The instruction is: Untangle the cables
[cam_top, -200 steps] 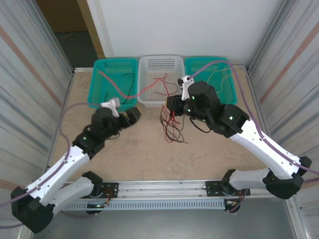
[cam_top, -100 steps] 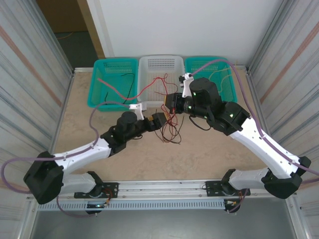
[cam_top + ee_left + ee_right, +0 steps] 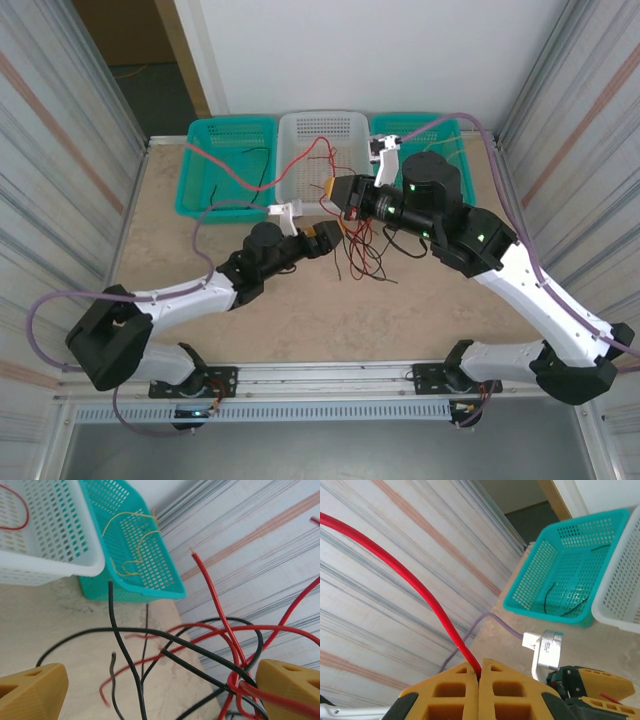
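A tangle of red and black cables (image 3: pixel 360 248) hangs over the middle of the table below my right gripper (image 3: pixel 336 192). That gripper is shut on one red cable (image 3: pixel 420 585), which rises from its closed fingertips (image 3: pixel 479 672) and arcs over the white basket. My left gripper (image 3: pixel 325 236) sits just left of the tangle, open. In the left wrist view its yellow fingers (image 3: pixel 30 692) stand wide apart with black and red cables (image 3: pixel 165 650) crossing between them. Red loops press against the right finger (image 3: pixel 287 685).
Three baskets line the far edge: a teal one (image 3: pixel 205 170) with a black cable, a white one (image 3: pixel 300 135) with red cable, and a teal one (image 3: pixel 462 165) with pale yellow cables (image 3: pixel 127 545). Corrugated walls close both sides. Lilac arm cables arch overhead.
My left arm has swung right from the left basket to the tangle. The right gripper has lifted the tangle slightly up.
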